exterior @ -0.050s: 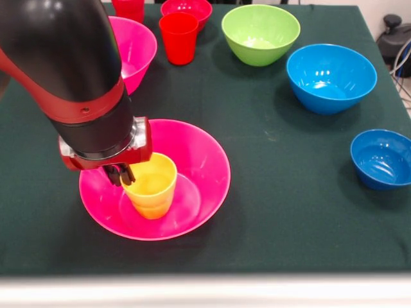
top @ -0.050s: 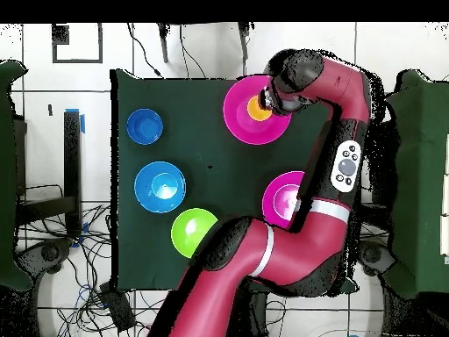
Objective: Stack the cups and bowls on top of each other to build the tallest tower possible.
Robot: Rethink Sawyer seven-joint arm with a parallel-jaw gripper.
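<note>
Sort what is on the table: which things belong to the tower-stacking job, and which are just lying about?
Job: wide pink bowl holding the yellow cup, gripper at its rim; second pink bowl; green bowl; light blue bowl; dark blue bowl; red cups; red bowl.
Lying about: nothing on the table; cables on the floor.

pretty roomy in the middle of the table (exterior @ -0.050s: 270, 212), big open strip of green cloth between the wide pink bowl (exterior @ -0.050s: 205, 167) and the light blue bowl (exterior @ -0.050s: 331, 77). far edge is crowded though: second pink bowl (exterior @ -0.050s: 138, 42), red cup (exterior @ -0.050s: 178, 37), small red bowl (exterior @ -0.050s: 186, 8), green bowl (exterior @ -0.050s: 260, 33) sit near together. small dark blue bowl (exterior @ -0.050s: 382, 158) sits well apart.
</note>
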